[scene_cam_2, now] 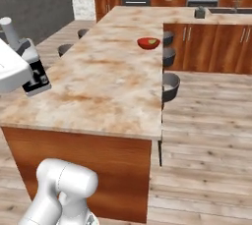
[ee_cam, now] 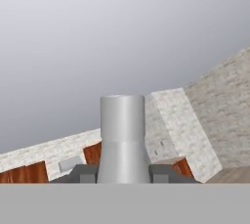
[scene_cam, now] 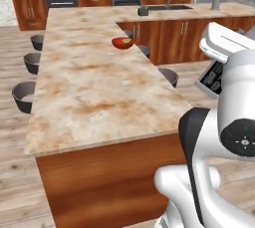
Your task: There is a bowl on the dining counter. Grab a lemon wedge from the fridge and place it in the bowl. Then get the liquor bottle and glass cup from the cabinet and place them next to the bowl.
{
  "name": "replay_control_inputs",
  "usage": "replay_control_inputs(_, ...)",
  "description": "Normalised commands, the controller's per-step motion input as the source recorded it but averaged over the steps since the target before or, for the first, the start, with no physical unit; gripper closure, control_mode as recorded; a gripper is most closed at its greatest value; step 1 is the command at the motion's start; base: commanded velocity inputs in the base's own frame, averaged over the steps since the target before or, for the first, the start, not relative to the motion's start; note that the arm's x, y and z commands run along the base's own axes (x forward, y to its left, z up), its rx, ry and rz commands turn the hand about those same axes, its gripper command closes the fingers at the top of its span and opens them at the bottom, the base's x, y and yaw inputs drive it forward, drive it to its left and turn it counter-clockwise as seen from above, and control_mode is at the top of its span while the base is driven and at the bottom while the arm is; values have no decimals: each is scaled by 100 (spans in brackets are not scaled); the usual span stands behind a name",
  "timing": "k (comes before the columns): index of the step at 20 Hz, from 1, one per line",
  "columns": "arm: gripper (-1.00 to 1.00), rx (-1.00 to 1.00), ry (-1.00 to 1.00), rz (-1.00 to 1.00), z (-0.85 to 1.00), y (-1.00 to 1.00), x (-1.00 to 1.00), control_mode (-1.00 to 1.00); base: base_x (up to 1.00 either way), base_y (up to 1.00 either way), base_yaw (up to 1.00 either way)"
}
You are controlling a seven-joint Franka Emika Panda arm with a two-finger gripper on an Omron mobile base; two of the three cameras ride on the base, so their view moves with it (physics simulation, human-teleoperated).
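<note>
The robot carries the bottle

The gripper squeezes the grey liquor bottle tight so it won't fall. It goes beside the red bowl, far up the counter.

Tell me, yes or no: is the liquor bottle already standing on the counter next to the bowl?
No: the liquor bottle sits between the gripper's fingers, and the red bowl stands alone on the counter.

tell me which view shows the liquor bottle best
The hand view: the grey liquor bottle stands close up, clamped between the gripper fingers. The left base view does not show it; the right base view shows its neck small at the edge.
</note>
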Motion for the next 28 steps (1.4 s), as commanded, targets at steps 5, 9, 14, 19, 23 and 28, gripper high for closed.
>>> replay_control_inputs(5, 100, 0, 0, 0, 0, 0, 0, 100, 35, -74, 35)
replay_control_inputs(9, 100, 0, 0, 0, 0, 0, 0, 100, 31, -74, 36)
replay_control_inputs(14, 100, 0, 0, 0, 0, 0, 0, 100, 24, -79, 35)
replay_control_inputs(19, 100, 0, 0, 0, 0, 0, 0, 100, 19, -82, 34)
replay_control_inputs(23, 100, 0, 0, 0, 0, 0, 0, 100, 15, -83, 34)
replay_control_inputs(28, 100, 0, 0, 0, 0, 0, 0, 100, 14, -83, 33)
